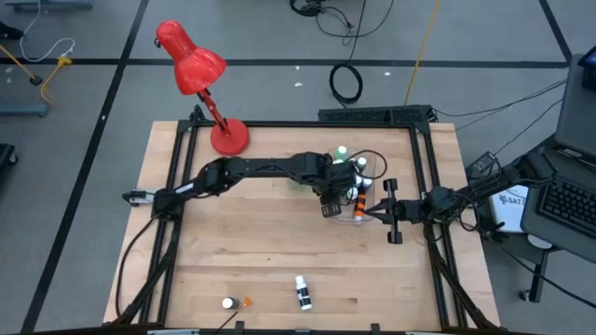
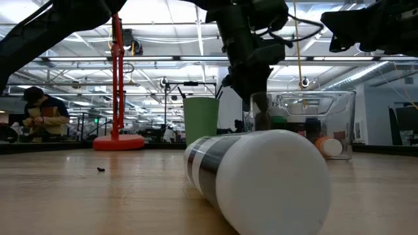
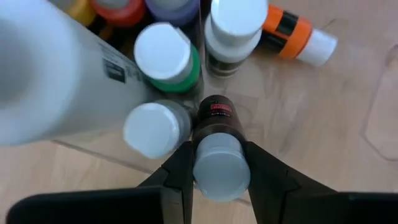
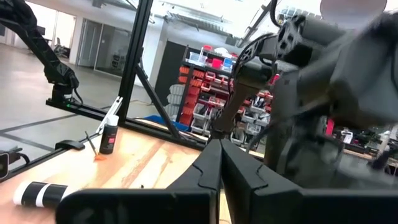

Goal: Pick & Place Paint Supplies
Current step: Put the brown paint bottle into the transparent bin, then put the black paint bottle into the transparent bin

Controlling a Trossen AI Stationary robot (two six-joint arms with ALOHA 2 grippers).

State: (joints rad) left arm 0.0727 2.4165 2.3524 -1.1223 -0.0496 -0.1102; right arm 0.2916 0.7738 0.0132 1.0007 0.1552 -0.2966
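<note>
While the left arm stretches across the tabletop (image 1: 279,242), its end effector (image 3: 217,171) releases a small dark paint bottle (image 3: 216,149) inside the clear bin (image 2: 346,124). The right end effector (image 4: 219,163), fingers pressed together, waits alongside.

Left tool (image 3: 214,171) releases a small bottle (image 3: 217,155) from between its fingers; right tool (image 4: 219,163) pinched closed beside it

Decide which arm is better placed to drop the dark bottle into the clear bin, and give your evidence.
Left. The left gripper is already releasing the dark paint bottle inside the clear bin. The right gripper is shut and empty beside the bin.
</note>
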